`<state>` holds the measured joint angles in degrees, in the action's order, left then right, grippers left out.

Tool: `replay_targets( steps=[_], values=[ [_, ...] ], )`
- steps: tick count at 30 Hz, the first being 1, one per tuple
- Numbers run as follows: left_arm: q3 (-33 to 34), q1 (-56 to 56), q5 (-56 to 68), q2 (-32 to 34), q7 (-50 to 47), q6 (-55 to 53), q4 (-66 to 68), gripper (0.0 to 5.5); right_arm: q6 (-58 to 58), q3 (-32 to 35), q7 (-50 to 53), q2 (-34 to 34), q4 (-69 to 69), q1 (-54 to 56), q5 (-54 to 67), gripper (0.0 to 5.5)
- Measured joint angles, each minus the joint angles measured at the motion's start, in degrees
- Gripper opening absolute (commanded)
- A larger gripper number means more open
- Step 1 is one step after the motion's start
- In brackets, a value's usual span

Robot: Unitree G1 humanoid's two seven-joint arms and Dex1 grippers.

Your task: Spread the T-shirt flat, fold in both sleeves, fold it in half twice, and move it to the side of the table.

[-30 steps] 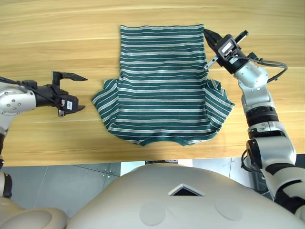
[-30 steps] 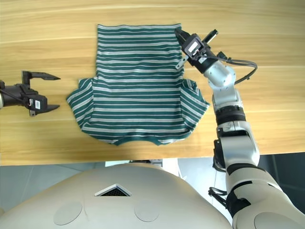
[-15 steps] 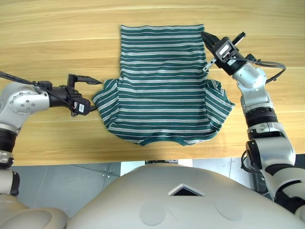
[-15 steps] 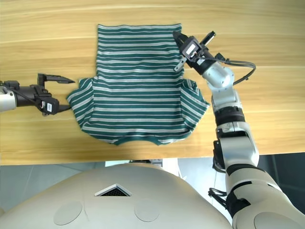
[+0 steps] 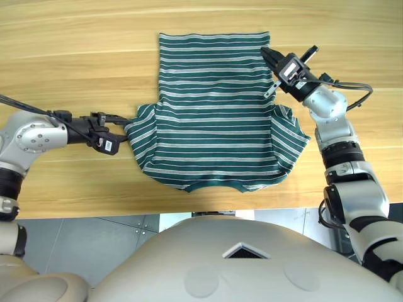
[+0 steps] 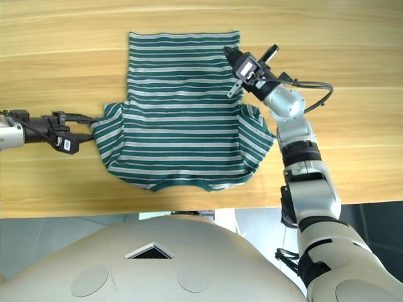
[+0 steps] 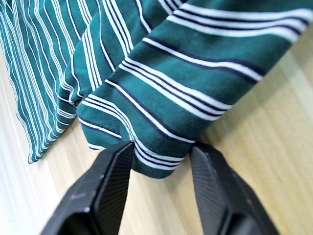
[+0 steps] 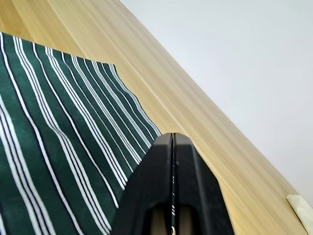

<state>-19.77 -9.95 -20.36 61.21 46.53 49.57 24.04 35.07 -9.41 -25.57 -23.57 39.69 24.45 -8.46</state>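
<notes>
Left end effector (image 7: 161,149) has slid in from the left, and its fingers now stand apart around the hem of the left sleeve (image 5: 140,123), not clamped yet. Right end effector (image 5: 266,53), fingers pressed together on nothing we can see, has edged left over the far-right edge of the T-shirt (image 5: 214,107). We judge the shirt, spread mid-desk (image 5: 75,50), ready for the sleeve fold.

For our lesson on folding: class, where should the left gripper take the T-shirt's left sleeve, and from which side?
Grip the left sleeve at its hem, coming in low from the robot's left. It lies flat and sticks out sideways, so its free edge faces the left gripper, whose open fingers straddle it.
</notes>
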Motion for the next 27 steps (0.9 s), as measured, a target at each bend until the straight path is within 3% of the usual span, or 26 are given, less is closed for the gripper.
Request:
replay_targets(
  steps=[9, 27],
  values=[
    [-0.6, -0.1, -0.8, -0.1, -0.6, 1.2, 1.6, 0.05, 0.0, -0.1, 0.0, 0.0, 0.1, -0.6, 0.0, 0.0],
    [1.7, -0.3, 2.6, -1.2, 0.8, -2.7, -6.4, 0.02, 0.3, -0.3, 0.0, 0.0, 0.9, -0.9, -0.5, 0.0]
  ],
)
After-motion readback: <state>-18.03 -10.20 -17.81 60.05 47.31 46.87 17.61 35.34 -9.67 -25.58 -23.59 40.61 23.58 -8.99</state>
